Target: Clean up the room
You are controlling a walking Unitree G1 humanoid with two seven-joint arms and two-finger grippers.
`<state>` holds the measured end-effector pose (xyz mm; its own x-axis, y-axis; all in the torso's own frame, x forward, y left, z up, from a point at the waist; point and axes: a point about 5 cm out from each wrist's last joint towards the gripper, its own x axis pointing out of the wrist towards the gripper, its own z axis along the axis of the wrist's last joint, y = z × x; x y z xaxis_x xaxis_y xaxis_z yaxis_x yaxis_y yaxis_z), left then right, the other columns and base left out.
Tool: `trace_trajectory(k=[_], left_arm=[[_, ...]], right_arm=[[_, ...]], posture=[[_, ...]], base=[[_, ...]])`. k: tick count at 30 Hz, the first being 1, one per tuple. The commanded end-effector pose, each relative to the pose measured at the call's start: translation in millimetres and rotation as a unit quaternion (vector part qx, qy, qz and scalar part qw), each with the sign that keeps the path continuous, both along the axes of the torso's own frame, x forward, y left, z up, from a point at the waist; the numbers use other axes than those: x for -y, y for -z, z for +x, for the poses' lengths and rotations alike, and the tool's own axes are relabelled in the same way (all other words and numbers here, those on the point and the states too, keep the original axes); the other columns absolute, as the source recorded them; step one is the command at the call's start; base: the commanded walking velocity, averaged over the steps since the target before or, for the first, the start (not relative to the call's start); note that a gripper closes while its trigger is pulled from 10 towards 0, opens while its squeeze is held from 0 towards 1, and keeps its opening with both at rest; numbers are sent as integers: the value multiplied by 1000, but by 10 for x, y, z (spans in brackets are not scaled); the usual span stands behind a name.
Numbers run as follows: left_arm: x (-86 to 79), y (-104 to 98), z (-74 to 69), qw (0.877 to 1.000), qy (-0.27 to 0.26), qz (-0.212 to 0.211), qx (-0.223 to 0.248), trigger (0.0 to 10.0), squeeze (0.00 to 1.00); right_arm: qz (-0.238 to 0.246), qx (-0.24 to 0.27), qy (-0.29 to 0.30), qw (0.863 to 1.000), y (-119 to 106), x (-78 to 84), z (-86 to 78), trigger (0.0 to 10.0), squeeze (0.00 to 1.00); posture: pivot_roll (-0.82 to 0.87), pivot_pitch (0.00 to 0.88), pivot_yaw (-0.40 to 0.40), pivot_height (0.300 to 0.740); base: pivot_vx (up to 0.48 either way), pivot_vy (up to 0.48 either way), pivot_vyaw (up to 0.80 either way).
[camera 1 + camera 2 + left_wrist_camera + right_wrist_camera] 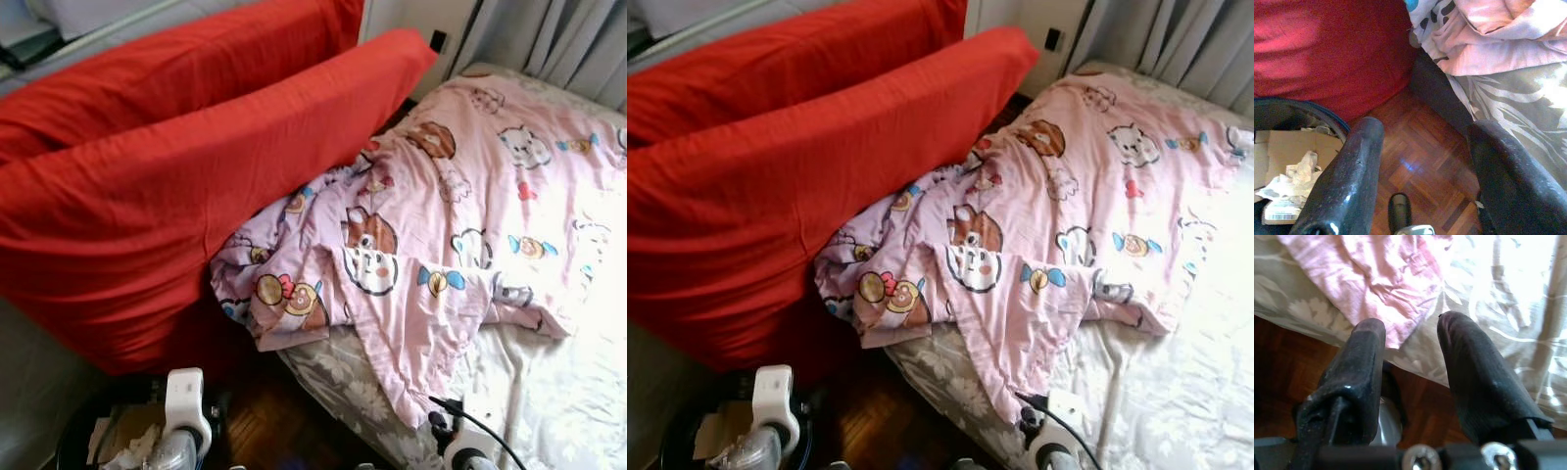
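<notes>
A bed covered by a grey sheet with a pale leaf pattern (549, 401) serves as the landmark here. Crumpled across it lies a pink cotton blanket printed with cartoon animals (460, 196), one corner drooping over the bed's near edge toward the dark wooden parquet floor (1415, 166). Two long red fabric cushions (167, 186) lean against the bed's left side, touching the bunched blanket. Beside the bed's near corner, on the floor, stands a round black bin (1283, 110) holding flattened cardboard and crumpled white paper.

The left gripper (1422, 142) hovers above the floor between bin and bed, fingers spread wide, holding nothing. The right gripper (1410, 338) hangs just off the bed's near edge, pointing at the drooping blanket corner, fingers parted and empty.

The robot seems to be approaching the bed, with nothing grasped yet. Next, it likely needs to reach for the blanket's hanging corner and close on it.
</notes>
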<state>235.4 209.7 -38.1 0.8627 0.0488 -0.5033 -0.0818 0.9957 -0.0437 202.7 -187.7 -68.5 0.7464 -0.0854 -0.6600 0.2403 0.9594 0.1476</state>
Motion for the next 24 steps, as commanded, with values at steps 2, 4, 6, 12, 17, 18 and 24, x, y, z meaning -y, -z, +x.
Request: trace_trajectory(k=[2, 4, 6, 12, 17, 18, 24], left_arm=[[-15, 51, -97, 1000, -9, -7, -3, 10000, 0], [-12, 29, -75, 1000, -8, -7, 6, 10000, 0], [-23, -21, -31, 1000, -7, -6, 25, 10000, 0], [-67, -218, 91, 995, -16, -4, 96, 10000, 0], [-63, -381, 93, 988, -17, 5, 153, 10000, 0], [-56, -412, 83, 987, -16, 8, 163, 10000, 0], [-8, -552, 60, 979, -2, 24, 204, 10000, 0]], right_arm=[[4, 11, -5, 1000, -13, -20, 16, 10000, 0], [3, 18, -8, 1000, -32, -26, 45, 10000, 0], [1, 39, -12, 999, -86, -34, 122, 10000, 0], [-3, 127, -35, 991, -306, -90, 371, 10000, 0], [-7, 197, -42, 980, -464, -108, 460, 10000, 0], [-8, 204, -44, 978, -477, -108, 452, 10000, 0], [-22, 217, -43, 975, -476, -83, 379, 10000, 0]], posture=[[87, 198, -38, 740], [87, 198, -38, 740], [88, 195, -38, 740], [82, 181, -40, 740], [78, 163, -46, 740], [77, 156, -48, 740], [76, 127, -46, 740]], base=[[0, 0, 0], [0, 0, 0], [0, 0, 0], [0, 0, 0], [0, 0, 0], [0, 0, 0], [0, 0, 0]])
